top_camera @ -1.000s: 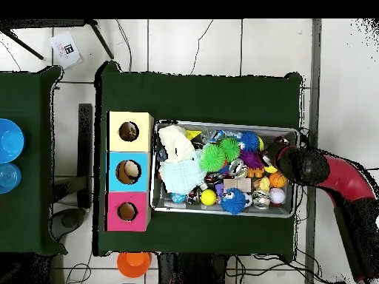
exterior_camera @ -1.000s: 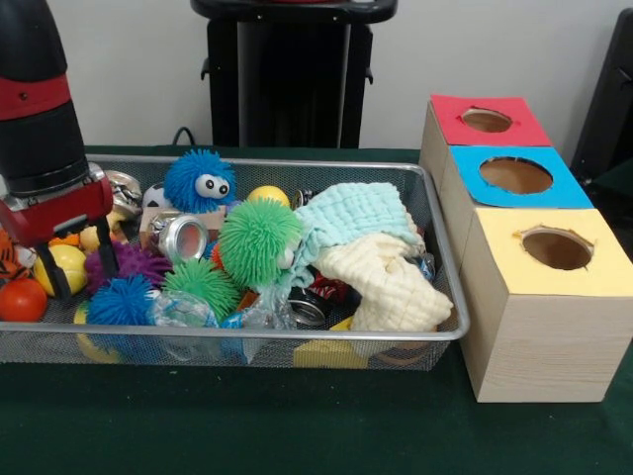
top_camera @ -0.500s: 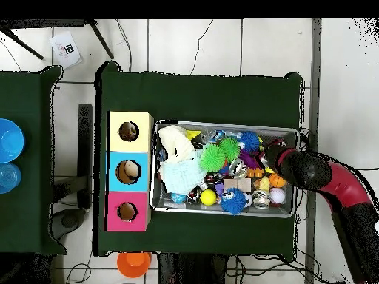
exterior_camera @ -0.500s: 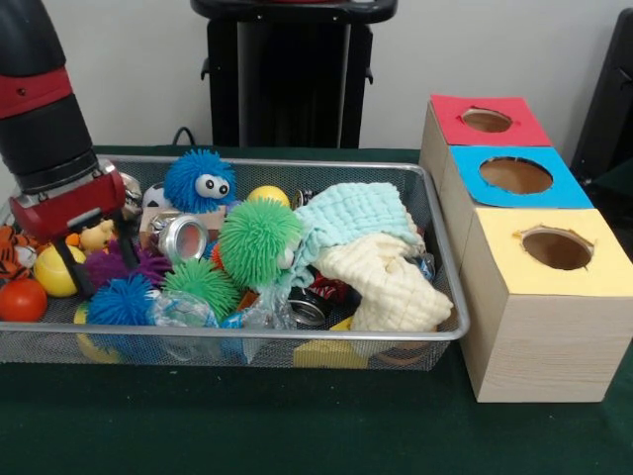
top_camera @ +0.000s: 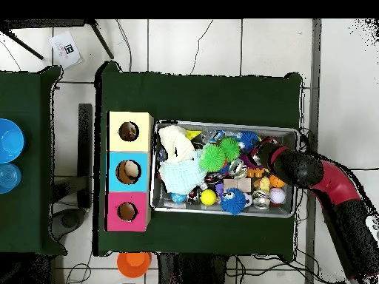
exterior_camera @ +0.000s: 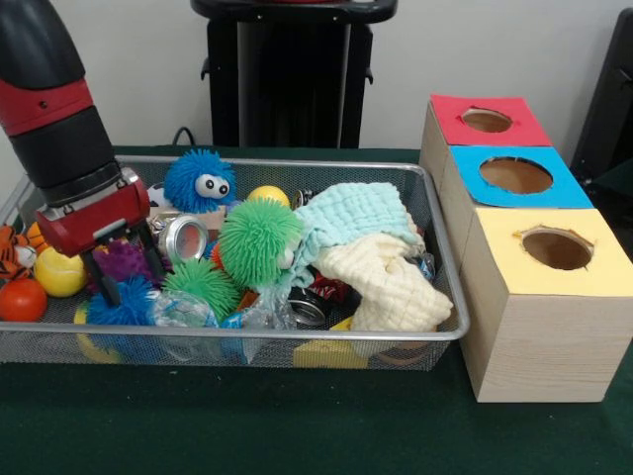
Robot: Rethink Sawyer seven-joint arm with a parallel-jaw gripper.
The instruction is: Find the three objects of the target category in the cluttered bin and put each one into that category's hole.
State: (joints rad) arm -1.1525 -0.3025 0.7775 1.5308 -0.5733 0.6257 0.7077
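Note:
The wire mesh bin (exterior_camera: 297,335) is full of toys, cans and cloths; it also shows in the overhead view (top_camera: 222,124). My gripper (exterior_camera: 127,275) hangs low at the bin's left end, open, its dark fingers (exterior_camera: 101,288) on either side of a purple spiky ball (exterior_camera: 123,259), just above a blue spiky ball (exterior_camera: 121,309). In the overhead view the gripper (top_camera: 259,154) is at the bin's right end. The blue-topped hole (exterior_camera: 515,175) is in the middle box to the bin's right, and shows in the overhead view (top_camera: 128,171).
A blue fuzzy ball with eyes (exterior_camera: 198,181), two green spiky balls (exterior_camera: 259,240), a silver can (exterior_camera: 181,236), a yellow ball (exterior_camera: 59,272), an orange ball (exterior_camera: 20,299), and mint (exterior_camera: 356,213) and cream (exterior_camera: 381,282) cloths fill the bin. Red-topped (exterior_camera: 487,120) and yellow-topped (exterior_camera: 557,247) holes flank the blue one.
In the front view my gripper has moved right along the bin's left end, from over the yellow ball to around the purple spiky ball. It stays open.

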